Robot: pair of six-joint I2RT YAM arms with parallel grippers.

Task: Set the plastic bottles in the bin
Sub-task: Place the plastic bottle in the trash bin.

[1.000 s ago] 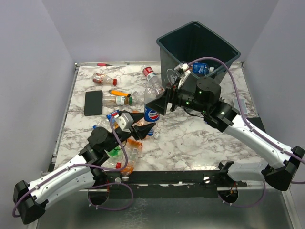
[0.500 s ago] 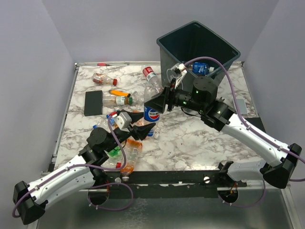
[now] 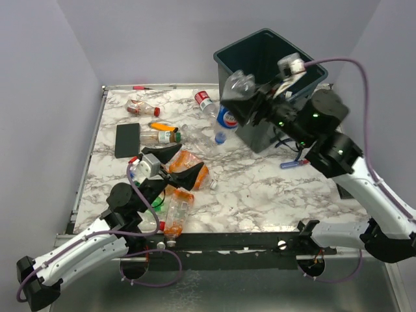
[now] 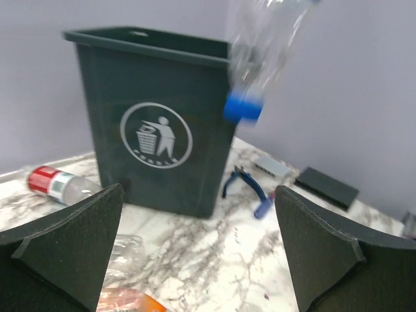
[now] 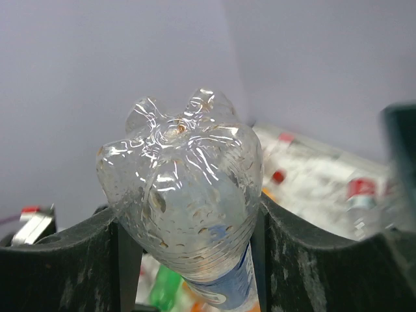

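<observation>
My right gripper (image 3: 244, 97) is shut on a clear plastic bottle (image 3: 227, 110) with a blue label. It holds the bottle in the air, cap down, just left of the dark green bin (image 3: 224, 55) at rim height. In the right wrist view the bottle's base (image 5: 185, 169) sits squeezed between my fingers (image 5: 110, 247). My left gripper (image 3: 183, 164) stands open well over a crumpled orange bottle (image 3: 190, 161) near the table's front left. In the left wrist view the bin (image 4: 156, 130) stands ahead, and the held bottle's blue cap (image 4: 244, 107) hangs beside it.
Several more bottles lie on the marble top: an orange one (image 3: 177, 211) at the front edge, a red-labelled one (image 3: 205, 101) by the bin, others at the back left (image 3: 142, 107). A black pad (image 3: 128, 140) lies left. Blue-handled pliers (image 3: 292, 162) rest by the bin.
My right gripper closed on the clear bottle and lifted it up and right to the bin's rim. My left gripper opened and drew back to the left.
</observation>
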